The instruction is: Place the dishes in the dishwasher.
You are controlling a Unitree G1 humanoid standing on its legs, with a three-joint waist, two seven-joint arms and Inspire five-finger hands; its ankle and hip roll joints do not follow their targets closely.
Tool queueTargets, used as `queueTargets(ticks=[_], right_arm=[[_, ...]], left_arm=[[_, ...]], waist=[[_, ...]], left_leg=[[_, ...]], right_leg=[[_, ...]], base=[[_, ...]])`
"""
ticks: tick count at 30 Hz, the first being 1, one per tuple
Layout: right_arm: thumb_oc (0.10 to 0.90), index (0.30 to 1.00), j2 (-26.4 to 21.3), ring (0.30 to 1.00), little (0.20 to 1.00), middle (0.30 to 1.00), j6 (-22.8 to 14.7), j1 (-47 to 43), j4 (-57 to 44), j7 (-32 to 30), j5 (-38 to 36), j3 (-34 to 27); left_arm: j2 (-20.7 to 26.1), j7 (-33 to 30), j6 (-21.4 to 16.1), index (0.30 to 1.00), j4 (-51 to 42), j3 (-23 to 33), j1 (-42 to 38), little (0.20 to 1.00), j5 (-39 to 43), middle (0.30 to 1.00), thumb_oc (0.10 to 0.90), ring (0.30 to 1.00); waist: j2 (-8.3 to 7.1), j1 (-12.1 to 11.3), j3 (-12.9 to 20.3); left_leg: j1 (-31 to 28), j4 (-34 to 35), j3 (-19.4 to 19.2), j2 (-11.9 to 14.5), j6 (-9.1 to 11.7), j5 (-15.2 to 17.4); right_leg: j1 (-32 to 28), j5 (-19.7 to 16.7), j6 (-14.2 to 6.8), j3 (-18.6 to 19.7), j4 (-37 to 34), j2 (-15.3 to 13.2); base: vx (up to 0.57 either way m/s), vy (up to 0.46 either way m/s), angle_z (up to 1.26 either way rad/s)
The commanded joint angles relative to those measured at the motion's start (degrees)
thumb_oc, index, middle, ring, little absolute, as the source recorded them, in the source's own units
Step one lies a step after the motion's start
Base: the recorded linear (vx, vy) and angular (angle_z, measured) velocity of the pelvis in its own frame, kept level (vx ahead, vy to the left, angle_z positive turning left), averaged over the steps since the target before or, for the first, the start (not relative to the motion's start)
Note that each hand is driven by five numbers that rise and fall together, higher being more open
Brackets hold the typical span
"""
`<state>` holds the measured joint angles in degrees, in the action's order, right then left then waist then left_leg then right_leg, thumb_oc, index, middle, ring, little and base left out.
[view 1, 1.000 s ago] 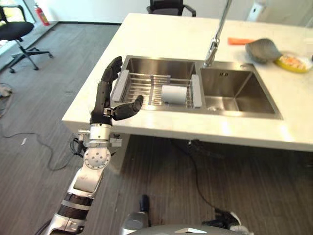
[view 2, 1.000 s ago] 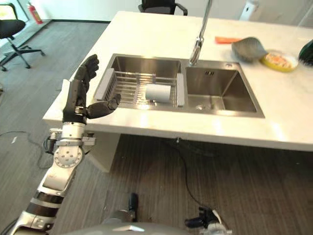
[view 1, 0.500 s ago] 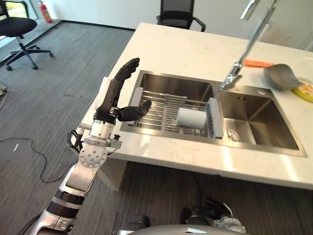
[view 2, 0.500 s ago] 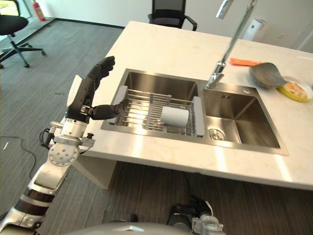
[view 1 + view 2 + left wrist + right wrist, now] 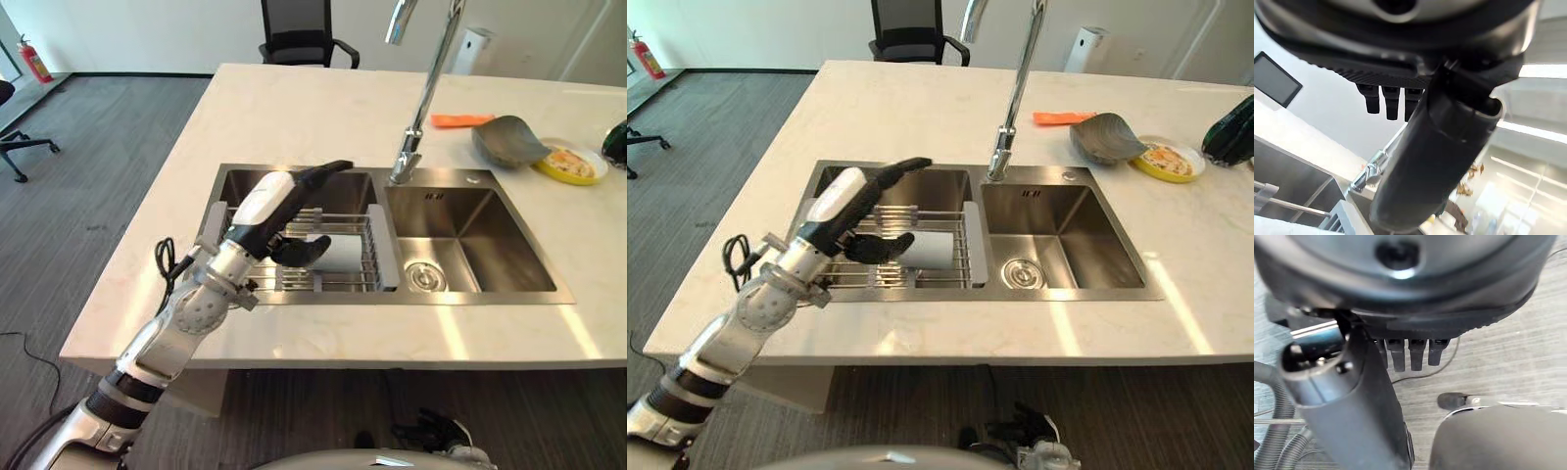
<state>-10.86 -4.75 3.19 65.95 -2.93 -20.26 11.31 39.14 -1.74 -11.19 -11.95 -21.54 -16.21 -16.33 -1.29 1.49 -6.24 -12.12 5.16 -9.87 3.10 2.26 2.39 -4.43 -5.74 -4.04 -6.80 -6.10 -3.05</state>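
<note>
Nearest the robot, left hand [image 5: 279, 211]: over the left sink basin [image 5: 245, 186], fingers [image 5: 328, 168] straight and apart, thumb just above the white cup [image 5: 338, 253], holding nothing. White cup: on its side on the wire rack [image 5: 338, 279] set in that basin. Right hand [image 5: 1400, 293]: fingers straight, above the floor. Right basin [image 5: 470, 245]: drain at its bottom. Tap [image 5: 421, 98]: behind the sink. Far right of the worktop [image 5: 294, 108]: grey bowl [image 5: 505, 142], yellow plate [image 5: 568, 164], orange item [image 5: 460, 120]. Beyond: black chair [image 5: 294, 34].
</note>
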Motion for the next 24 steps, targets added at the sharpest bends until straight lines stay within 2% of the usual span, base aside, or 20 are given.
queueTargets(ticks=[1, 5, 14, 24], right_arm=[[0.8, 0.9, -0.37, 0.9, 0.9, 0.9, -0.36, -1.6, -0.28, 1.12, 1.27, 1.81], [0.8, 0.9, -0.88, 0.9, 0.9, 0.9, 0.18, -1.13, 0.52, 2.0, 2.3, 2.23], [0.8, 0.9, -1.65, 0.9, 0.9, 0.9, 0.74, -1.16, 0.67, 2.43, 2.51, 2.81], [0.8, 0.9, -1.74, 0.9, 0.9, 0.9, 1.22, -1.63, 0.57, 3.19, 2.37, 3.73]], left_arm=[[-1.31, -1.02, -0.35, 0.9, 1.7, 0.14, -8.88, 0.9, -3.07, 0.9, 0.8, 0.9], [-2.45, -1.11, 1.47, 0.9, 9.96, -3.01, -14.43, 0.9, -5.56, 0.9, 0.8, 0.9], [-4.31, -3.13, 5.7, 0.9, 26.74, -6.05, -19.96, 0.9, -9.33, 0.9, 0.8, 0.9], [-3.59, -4.29, 8.24, 0.9, 31.29, -3.99, -18.74, 0.9, -9.65, 0.9, 0.8, 0.9]], waist=[[-0.2, 1.37, 1.93], [0.27, 2.42, 1.76], [1.09, 3.89, 1.73], [1.23, 3.01, 1.75]], left_leg=[[2.28, -0.16, -1.64, 2.89, 4.08, -0.32], [1.93, -0.16, -2.65, 3.48, 4.42, -0.42], [1.36, -0.16, -3.9, 4.23, 4.9, -0.78], [1.5, -0.16, -3.6, 4.18, 5.03, -0.97]], right_leg=[[-3.86, 6.73, -5.53, -0.64, 1.1, -4.09], [-3.57, 6.61, -5.36, 0.19, 1.1, -3.77], [-3.31, 6.57, -5.16, 0.97, 1.1, -3.13], [-3.63, 6.75, -5.1, 0.35, 1.1, -3.21]], base=[[0.04, -0.048, -0.36], [0.02, -0.024, -0.36], [0.02, -0.022, -0.13], [0.0, -0.001, 0.0]])
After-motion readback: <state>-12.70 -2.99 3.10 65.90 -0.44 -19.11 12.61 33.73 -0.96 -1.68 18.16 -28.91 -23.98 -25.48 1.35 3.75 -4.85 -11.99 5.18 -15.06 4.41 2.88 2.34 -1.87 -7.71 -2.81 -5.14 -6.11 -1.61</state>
